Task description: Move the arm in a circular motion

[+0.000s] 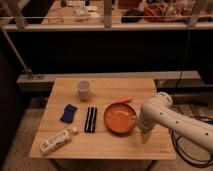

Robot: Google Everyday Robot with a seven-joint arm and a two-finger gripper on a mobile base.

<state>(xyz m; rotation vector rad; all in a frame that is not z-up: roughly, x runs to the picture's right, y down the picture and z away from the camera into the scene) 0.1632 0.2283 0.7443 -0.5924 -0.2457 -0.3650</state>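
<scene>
Camera view: the arm (172,120) is seen bent over the counter (107,145), its hand (145,134) pointed down just beside the orange bowl (120,118); whether the hand is wide or narrow cannot be told.

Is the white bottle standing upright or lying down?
Lying down: the bottle rests lengthwise on the table. The tool hangs beside the bowl.
</scene>
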